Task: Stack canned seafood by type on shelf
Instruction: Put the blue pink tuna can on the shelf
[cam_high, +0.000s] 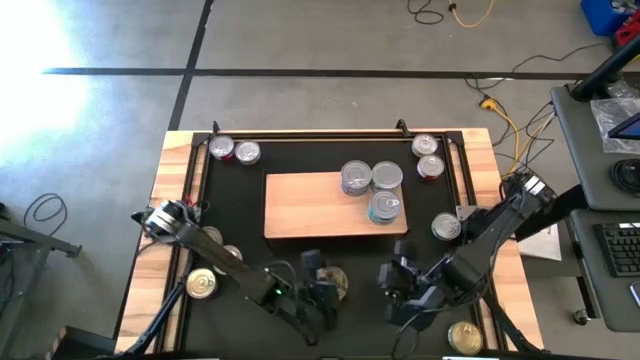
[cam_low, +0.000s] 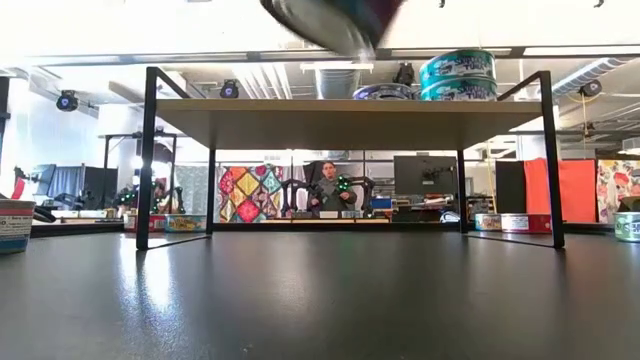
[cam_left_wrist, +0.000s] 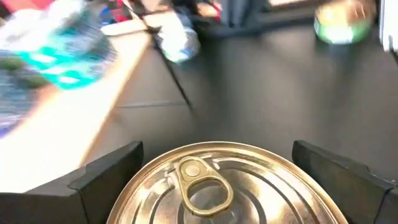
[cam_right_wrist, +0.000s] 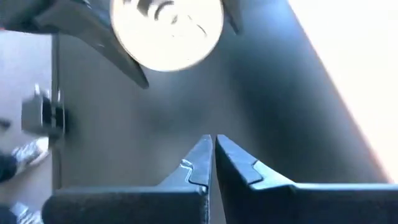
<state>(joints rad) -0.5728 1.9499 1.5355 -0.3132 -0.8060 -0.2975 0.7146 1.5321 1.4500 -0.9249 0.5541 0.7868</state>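
Gold-lidded tin (cam_left_wrist: 208, 186) clamped between left gripper (cam_left_wrist: 217, 180) fingers, right gripper (cam_right_wrist: 213, 163) closed, empty

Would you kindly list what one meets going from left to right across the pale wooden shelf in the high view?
Bare pale wooden shelf board → silver-lidded round tin → teal-labelled round tin, with another silver-lidded tin beside them that overlaps, so I leave it unplaced.

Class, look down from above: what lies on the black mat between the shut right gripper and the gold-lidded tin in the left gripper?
Nothing: in the high view, bare black mat separates the right gripper from the gold-lidded tin.
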